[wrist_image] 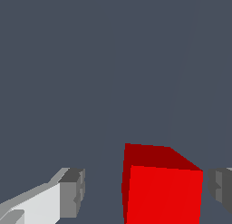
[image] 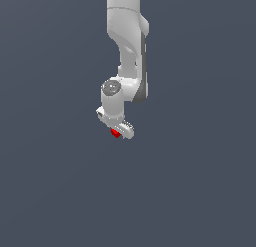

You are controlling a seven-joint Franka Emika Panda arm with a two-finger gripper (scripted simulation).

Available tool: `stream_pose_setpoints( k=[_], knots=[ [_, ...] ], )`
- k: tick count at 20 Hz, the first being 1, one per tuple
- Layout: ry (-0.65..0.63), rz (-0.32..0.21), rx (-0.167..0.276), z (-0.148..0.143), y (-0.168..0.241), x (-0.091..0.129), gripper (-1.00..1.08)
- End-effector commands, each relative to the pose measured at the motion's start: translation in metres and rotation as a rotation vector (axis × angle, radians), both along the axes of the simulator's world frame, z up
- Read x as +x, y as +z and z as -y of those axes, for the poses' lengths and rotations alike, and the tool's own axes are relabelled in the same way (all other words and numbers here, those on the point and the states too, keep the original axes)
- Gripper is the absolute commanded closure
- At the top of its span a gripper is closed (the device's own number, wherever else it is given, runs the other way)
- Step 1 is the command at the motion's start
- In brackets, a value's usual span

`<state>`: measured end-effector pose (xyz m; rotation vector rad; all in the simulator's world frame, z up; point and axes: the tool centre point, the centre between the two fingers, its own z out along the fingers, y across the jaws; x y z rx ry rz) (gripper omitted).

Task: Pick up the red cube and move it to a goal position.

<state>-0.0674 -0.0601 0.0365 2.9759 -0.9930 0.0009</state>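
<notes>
Red cube (wrist_image: 163,191) base off-frame.

1. One robot arm (image: 127,46), white, reaching down from the top of the exterior view.
2. One end effector (image: 120,127) on it, with two fingers (wrist_image: 72,191) showing in the wrist view.
3. One red cube (wrist_image: 163,191); apparently the only loose object on the grey table (image: 50,181).

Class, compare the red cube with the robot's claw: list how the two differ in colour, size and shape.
Colour: the red cube is bright red; the claw is white with grey fingertips. Size: in the exterior view the red cube looks far smaller than the claw. Shape: the red cube is one plain block; the claw has two separate fingers, one on each side of it. Both have flat faces.
</notes>
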Motion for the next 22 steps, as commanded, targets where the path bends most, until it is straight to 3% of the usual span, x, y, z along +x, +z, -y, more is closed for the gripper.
stream_pose_setpoints(
  k=[1, 7, 8, 22],
  knots=[
    [-0.043, 0.001, 0.001, 0.0014, -0.0081, -0.0049, -0.92],
    [-0.082, 0.001, 0.003, 0.0019, -0.0163, -0.0095, -0.92],
    [-0.082, 0.001, 0.003, 0.0019, -0.0163, -0.0095, 1.08],
    [-0.081, 0.002, 0.003, 0.0002, -0.0115, -0.0074, 1.08]
  ],
)
